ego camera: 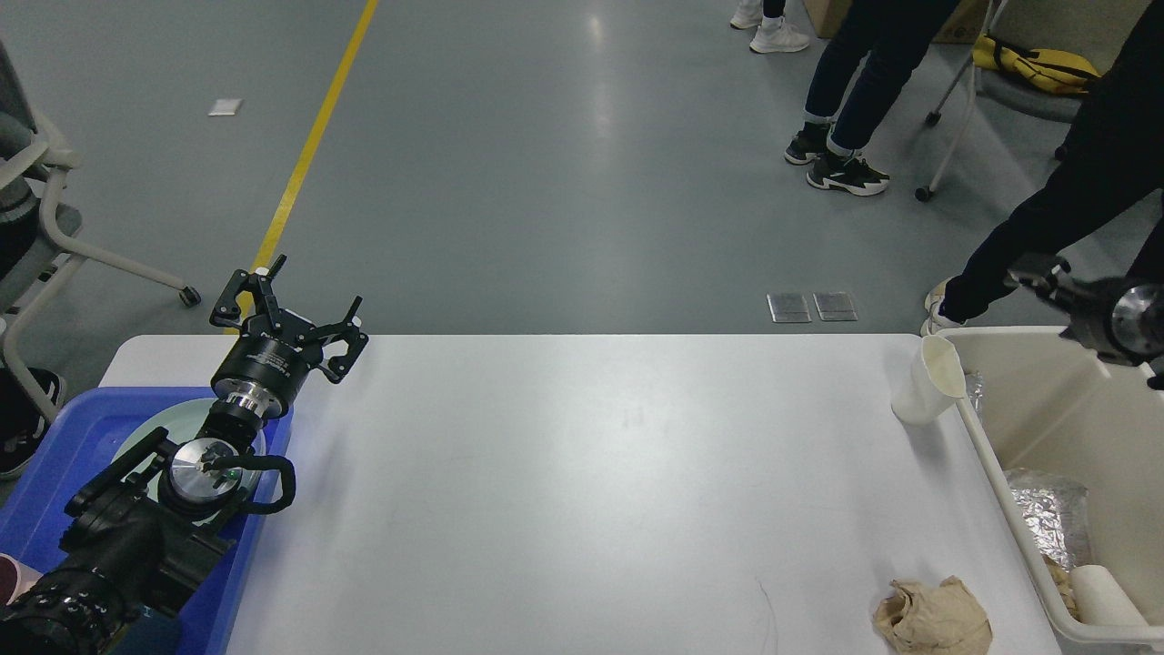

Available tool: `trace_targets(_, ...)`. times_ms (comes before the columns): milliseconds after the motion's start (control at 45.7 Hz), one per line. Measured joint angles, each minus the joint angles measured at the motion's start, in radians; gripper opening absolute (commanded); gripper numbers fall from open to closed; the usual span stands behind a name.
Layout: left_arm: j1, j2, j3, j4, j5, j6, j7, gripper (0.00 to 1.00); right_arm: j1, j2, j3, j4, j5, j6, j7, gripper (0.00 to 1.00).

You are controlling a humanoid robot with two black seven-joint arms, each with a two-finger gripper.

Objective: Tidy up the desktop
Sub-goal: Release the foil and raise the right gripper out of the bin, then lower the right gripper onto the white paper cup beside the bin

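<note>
The white desktop [591, 482] fills the lower view. A white paper cup [928, 382] stands tilted at its far right edge, leaning on the cream bin [987, 473]. Crumpled brown paper [933, 619] lies near the front right corner. My left gripper [286, 305] hangs open and empty over the far left corner, above the blue tray [55, 446]. My right gripper [1037, 273] is blurred above the bin's far rim, and its fingers cannot be told apart. Crumpled foil [1050, 514] lies in the bin.
A pale green plate [155, 428] sits in the blue tray under my left arm. A white roll [1096, 582] lies in the bin's near corner. People's legs [1046, 227] and a wheeled chair [1000, 82] stand beyond the table on the right; another chair [55, 236] stands at left.
</note>
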Motion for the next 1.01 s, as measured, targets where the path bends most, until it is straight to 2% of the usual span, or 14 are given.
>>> trace_targets(109,0.000,0.000,0.000,0.000,0.000,0.000,0.000,0.96,0.176,0.005,-0.069,0.147,-0.017,0.063,-0.002,1.00)
trace_targets(219,0.000,0.000,0.000,0.000,0.000,0.000,0.000,0.96,0.417,0.004,-0.138,0.496,-0.056,0.061,-0.008,1.00)
trace_targets(394,0.000,0.000,0.000,0.000,-0.001,0.000,0.000,0.96,0.735,0.048,-0.205,1.109,-0.136,-0.049,-0.025,1.00)
trace_targets(526,0.000,0.000,-0.001,0.000,-0.001,0.000,0.000,0.96,0.861,0.167,-0.261,1.367,-0.150,-0.122,-0.041,1.00)
trace_targets(635,0.000,0.000,-0.001,0.000,-0.001,0.000,0.000,0.96,0.904,0.219,-0.281,1.431,-0.152,-0.157,-0.043,1.00)
trace_targets(788,0.000,0.000,-0.001,0.000,0.000,0.000,0.000,0.96,0.877,0.231,-0.291,1.414,-0.154,-0.202,-0.043,1.00)
trace_targets(876,0.000,0.000,-0.001,0.000,0.000,0.000,0.000,0.96,0.809,0.190,-0.301,1.359,-0.155,-0.233,-0.042,1.00)
trace_targets(1007,0.000,0.000,-0.001,0.000,0.000,0.000,0.000,0.96,0.673,0.069,-0.313,1.209,-0.167,-0.251,-0.036,1.00)
